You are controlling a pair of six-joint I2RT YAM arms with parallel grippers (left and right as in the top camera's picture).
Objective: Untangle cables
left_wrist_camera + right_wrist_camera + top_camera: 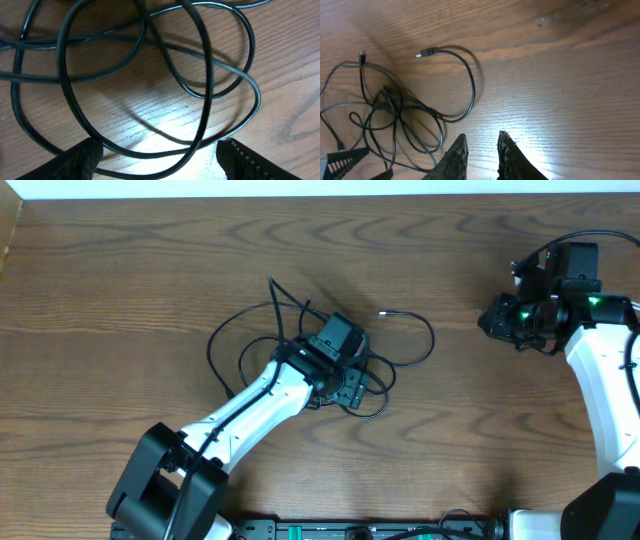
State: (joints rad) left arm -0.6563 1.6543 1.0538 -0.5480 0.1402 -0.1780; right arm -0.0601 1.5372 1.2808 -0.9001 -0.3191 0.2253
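The cables (209, 350) are thin black cords lying in a loose tangle mid-table. One free plug end (383, 311) points left at the end of a wide loop on the right. My left gripper (350, 392) hangs low over the tangle's right side. It is open, and in the left wrist view two cable strands (150, 152) run across the gap between its fingers (82, 161). My right gripper (484, 323) is far to the right of the cables. It stands narrowly open over bare wood (481, 142) with nothing in it. The right wrist view shows the tangle (395, 115) and the plug end (420, 55).
The wooden table's far edge (320, 197) runs along the top of the overhead view. The arms' bases and a black rail (360, 530) sit at the near edge. Bare wood lies between the cable loop and my right gripper.
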